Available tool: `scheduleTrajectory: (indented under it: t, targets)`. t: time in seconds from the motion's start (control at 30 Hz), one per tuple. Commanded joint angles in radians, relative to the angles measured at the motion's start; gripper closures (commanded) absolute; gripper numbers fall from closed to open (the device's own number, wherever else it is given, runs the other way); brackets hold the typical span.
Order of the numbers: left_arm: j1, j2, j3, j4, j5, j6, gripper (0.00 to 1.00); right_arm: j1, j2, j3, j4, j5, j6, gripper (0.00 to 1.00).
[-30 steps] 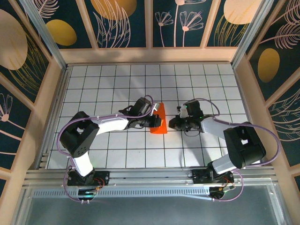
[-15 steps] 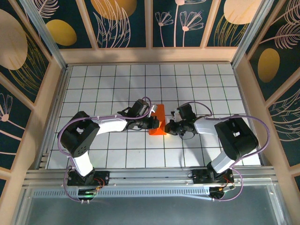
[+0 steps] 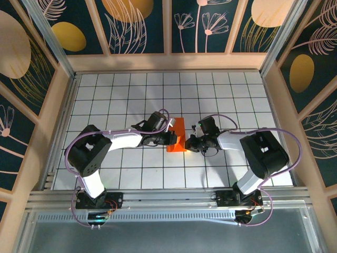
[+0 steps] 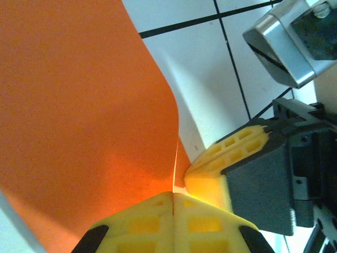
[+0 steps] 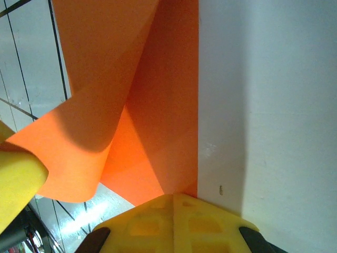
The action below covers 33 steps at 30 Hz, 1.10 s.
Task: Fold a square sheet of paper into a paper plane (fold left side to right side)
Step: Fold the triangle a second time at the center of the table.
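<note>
your right gripper [image 3: 188, 143] just slid up to the right edge of the orange paper [image 3: 179, 127], jaws together; left gripper [image 3: 176, 139], at the paper's left, is pinched on the lifted flap; looks ready for creasing

Left arm [image 3: 124, 141], right arm [image 3: 266, 155]: white link shells, chunky black joint housings. Purple cables [image 3: 66, 154] loop along both. Black bases [image 3: 98, 201], red-orange wiring. Left gripper [image 4: 172, 203] fingers [image 4: 139, 225] yellow plastic with square grid recesses, black trim; black blocky housing [image 4: 263, 179], silver metal block [image 4: 279, 47].
</note>
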Motion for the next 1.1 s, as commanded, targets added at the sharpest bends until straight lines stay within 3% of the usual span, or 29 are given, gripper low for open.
scheduleTrajectory:
  t: [0.0, 0.63, 1.07]
  targets:
    - [0.011, -0.015, -0.009, -0.049, -0.029, 0.07, 1.0, 0.009, 0.035, 0.007, -0.062, 0.047, -0.03, 1.0]
    - [0.048, 0.004, 0.034, -0.119, -0.135, 0.148, 1.0, 0.009, 0.046, -0.004, -0.063, 0.049, -0.032, 1.0]
    - [0.06, 0.022, 0.045, -0.122, -0.145, 0.159, 1.0, 0.009, 0.053, 0.0, -0.067, 0.052, -0.033, 1.0]
